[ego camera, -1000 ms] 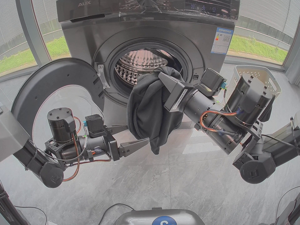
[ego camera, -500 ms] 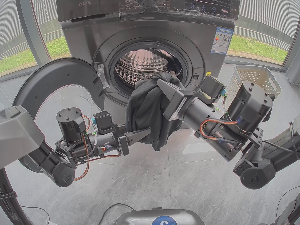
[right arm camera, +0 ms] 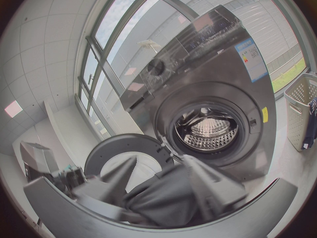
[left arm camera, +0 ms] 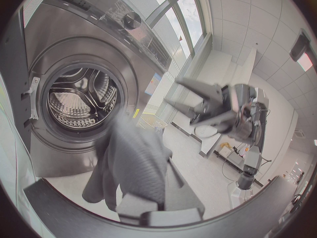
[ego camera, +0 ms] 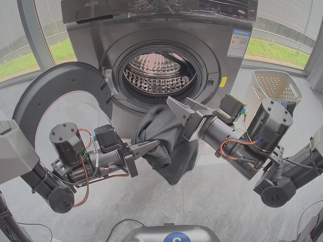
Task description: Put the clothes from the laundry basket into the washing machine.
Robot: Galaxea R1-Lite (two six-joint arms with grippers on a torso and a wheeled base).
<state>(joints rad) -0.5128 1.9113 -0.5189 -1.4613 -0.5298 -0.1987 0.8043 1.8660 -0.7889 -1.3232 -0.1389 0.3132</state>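
Observation:
A dark grey garment [ego camera: 166, 145] hangs in front of the washing machine [ego camera: 158, 27], below its open drum [ego camera: 158, 73]. My left gripper [ego camera: 155, 143] is shut on the garment's left side; the cloth drapes over its fingers in the left wrist view [left arm camera: 138, 159]. My right gripper [ego camera: 177, 101] stands open just above the garment's top, right of it, with its fingers spread apart [left arm camera: 171, 90]. In the right wrist view the cloth [right arm camera: 171, 195] lies low between those spread fingers. The white laundry basket [ego camera: 269, 83] stands on the floor to the machine's right, with a dark blue piece [right arm camera: 312, 123] hanging over its rim.
The round machine door [ego camera: 60, 84] is swung open to the left, behind my left arm. Grey tiled floor [ego camera: 188, 199] lies below the hanging garment. Windows [ego camera: 282, 24] surround the machine.
The garment came down from the drum's mouth and now hangs lower. The left gripper moved in and shut on it; the right gripper opened and let it go.

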